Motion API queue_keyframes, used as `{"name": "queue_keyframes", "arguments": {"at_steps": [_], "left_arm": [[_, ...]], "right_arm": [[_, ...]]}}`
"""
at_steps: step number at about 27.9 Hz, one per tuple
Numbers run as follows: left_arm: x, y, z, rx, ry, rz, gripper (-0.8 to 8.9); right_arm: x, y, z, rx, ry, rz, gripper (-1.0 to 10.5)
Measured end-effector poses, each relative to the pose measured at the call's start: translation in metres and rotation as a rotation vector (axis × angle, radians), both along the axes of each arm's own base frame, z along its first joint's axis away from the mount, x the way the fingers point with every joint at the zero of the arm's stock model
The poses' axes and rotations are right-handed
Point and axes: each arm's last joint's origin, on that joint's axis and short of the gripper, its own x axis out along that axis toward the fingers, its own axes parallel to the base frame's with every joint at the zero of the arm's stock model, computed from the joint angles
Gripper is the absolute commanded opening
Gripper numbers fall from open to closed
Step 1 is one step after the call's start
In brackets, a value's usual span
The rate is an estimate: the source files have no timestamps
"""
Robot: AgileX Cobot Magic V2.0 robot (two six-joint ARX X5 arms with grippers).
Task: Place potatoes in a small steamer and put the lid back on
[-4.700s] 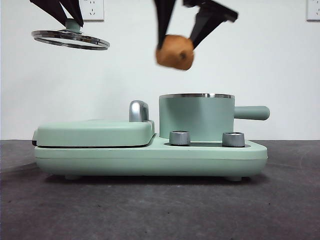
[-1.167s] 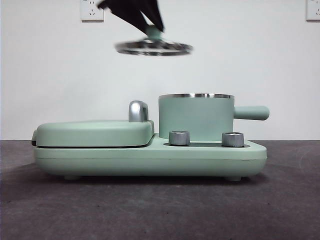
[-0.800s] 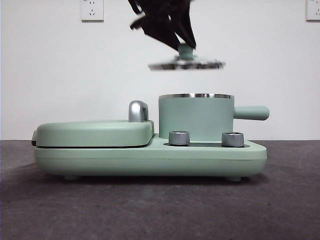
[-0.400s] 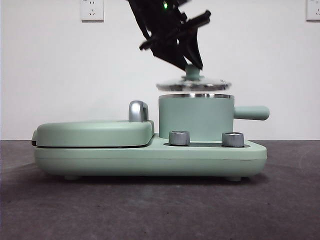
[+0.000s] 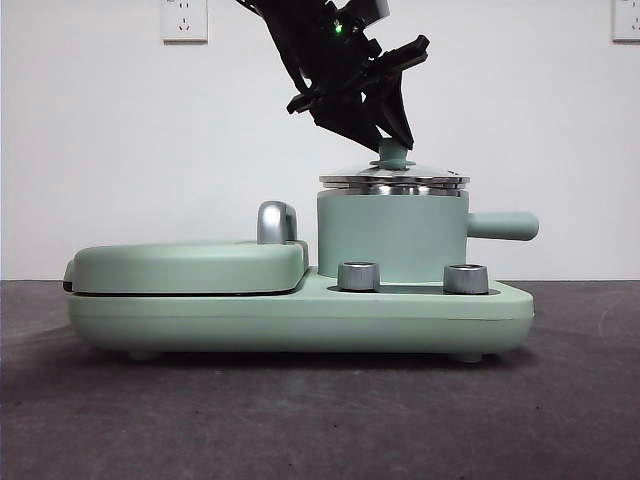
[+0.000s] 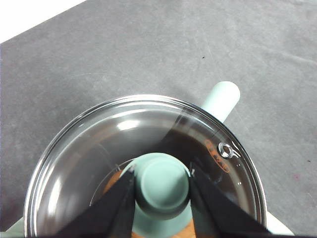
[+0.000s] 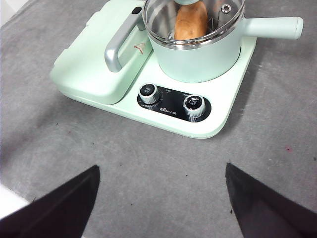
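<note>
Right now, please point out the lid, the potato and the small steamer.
lid [image 6: 99, 144], left wrist view, on its glass.
potato [image 7: 190, 22], right wrist view, on its skin.
small steamer [image 5: 392, 235], front view, on its green wall.

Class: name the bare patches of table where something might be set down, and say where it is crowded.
Bare grey table lies in front of the appliance's two dials, and beyond the steamer handle. Crowded: over the small steamer, where the left gripper grips the lid by its knob. The right gripper waits, open.
</note>
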Motion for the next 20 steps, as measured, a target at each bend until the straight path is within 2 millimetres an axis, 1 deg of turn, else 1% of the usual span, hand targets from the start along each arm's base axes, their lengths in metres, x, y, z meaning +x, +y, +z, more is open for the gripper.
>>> {"name": "queue_keyframes", "arguments": {"at_steps": [16,18,20], "left_arm": [[0.0030,-0.0003,-0.0061,-0.003,0.028,0.017,0.09],[0.0030,-0.0003,-0.0061,-0.003,0.028,0.017,1.06],[0.0033,-0.0005,-0.0067,-0.002,0.028,0.019,2.32]], "right_arm": [[0.0000,0.0000,0.0000,0.015,0.011,-0.012,4.0],[0.0000,0.0000,0.0000,0.015,0.011,-0.013,4.0],[0.0000,0.0000,0.0000,0.015,0.011,-0.013,4.0]]}}
